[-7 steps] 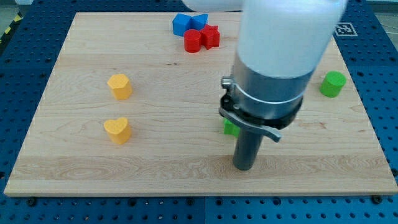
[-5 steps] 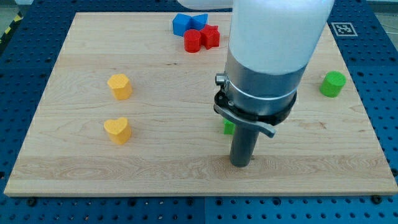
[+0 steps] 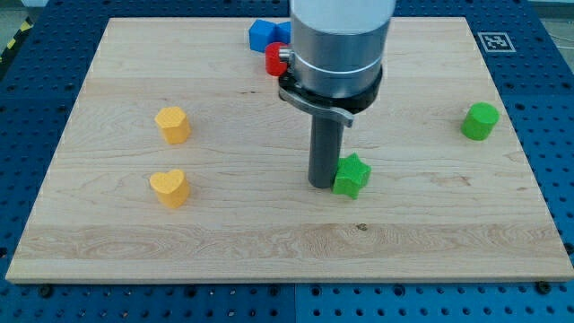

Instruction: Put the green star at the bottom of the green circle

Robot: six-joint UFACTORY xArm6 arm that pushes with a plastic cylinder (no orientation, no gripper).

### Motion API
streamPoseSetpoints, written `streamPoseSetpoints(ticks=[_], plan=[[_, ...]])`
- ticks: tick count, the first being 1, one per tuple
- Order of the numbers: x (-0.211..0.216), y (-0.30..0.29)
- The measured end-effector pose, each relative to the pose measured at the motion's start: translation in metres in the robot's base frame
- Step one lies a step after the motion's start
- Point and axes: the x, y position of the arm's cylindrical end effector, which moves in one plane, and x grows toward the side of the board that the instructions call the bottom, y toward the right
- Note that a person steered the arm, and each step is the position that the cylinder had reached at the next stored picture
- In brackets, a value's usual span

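The green star [image 3: 352, 175] lies on the wooden board a little right of its middle. My tip [image 3: 321, 184] rests on the board right against the star's left side. The green circle [image 3: 480, 120] stands near the board's right edge, well up and to the right of the star. The arm's wide grey body rises above the tip and covers part of the board behind it.
A yellow block [image 3: 172, 125] and a yellow heart [image 3: 169, 187] sit at the view's left. A blue block [image 3: 264, 34] and a red block [image 3: 273, 58] show at the top, partly hidden by the arm. The board's bottom edge [image 3: 287, 278] lies below the star.
My tip has moved up and to the left, from below the star to its left side. The star, half hidden before, now shows in full.
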Motion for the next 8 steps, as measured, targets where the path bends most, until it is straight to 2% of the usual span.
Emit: streamPoseSetpoints(ticks=[2, 6, 8], plan=[[0.013, 0.002], [0.012, 0.08], [0.012, 0.08]])
